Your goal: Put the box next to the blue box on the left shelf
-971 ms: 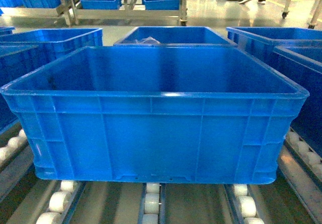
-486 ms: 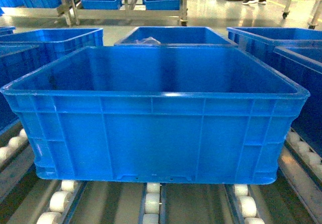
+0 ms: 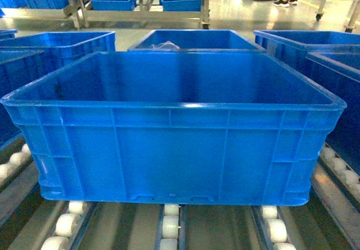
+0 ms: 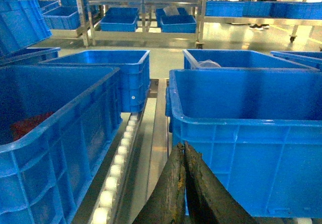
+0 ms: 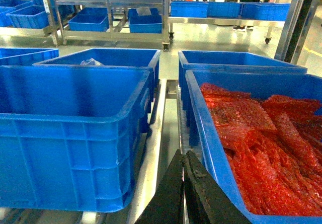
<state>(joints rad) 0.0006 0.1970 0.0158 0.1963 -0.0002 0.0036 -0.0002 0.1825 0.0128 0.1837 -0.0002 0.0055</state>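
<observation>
While both jaws sit pressed together, the unlabelled box [image 3: 174,132] rests on rollers [image 3: 170,227].

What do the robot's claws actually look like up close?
The left gripper has two dark, brownish-black fingers, worn and grimy, tapering to a narrow tip. The right gripper has similar black fingers, smoother and cleaner. No cables or markings show.

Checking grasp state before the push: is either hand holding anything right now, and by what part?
Nothing is held. The left hand is shut, fingers pressed together beside the box, gripping nothing. The right hand is likewise shut on nothing, in the gap between crates.
</observation>
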